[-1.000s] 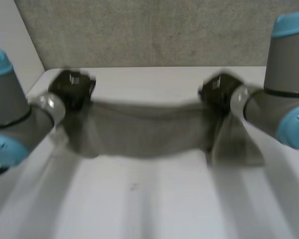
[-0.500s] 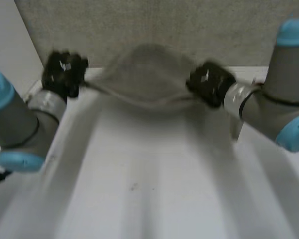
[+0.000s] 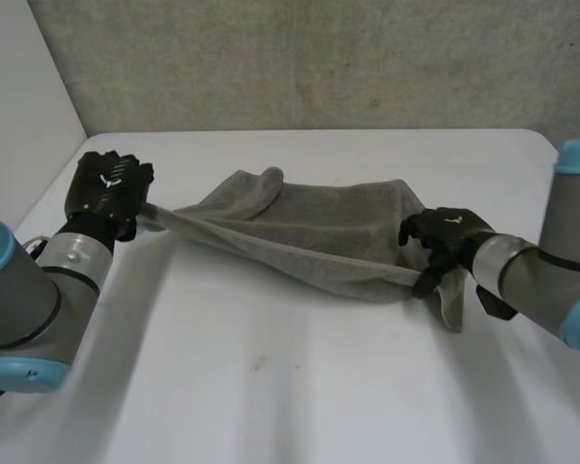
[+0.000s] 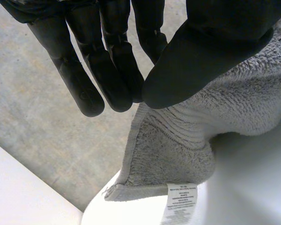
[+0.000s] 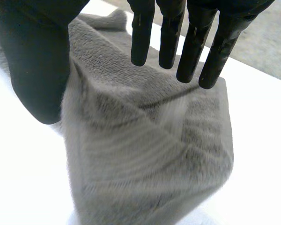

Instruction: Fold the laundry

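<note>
Nearest, the right hand (image 3: pixel 449 235) opens to let go of the right end of the grey towel (image 3: pixel 319 227), it stretches longways across the white desk (image 3: pixel 271 387) toward the far left, where the left hand (image 3: pixel 106 188) has its fingers pinching the label corner.

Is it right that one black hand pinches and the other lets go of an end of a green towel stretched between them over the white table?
No: the towel is grey, not green, as the head view shows. The left hand does pinch one end and the right hand does let go of the other, and it stretches between them over the white table.
</note>
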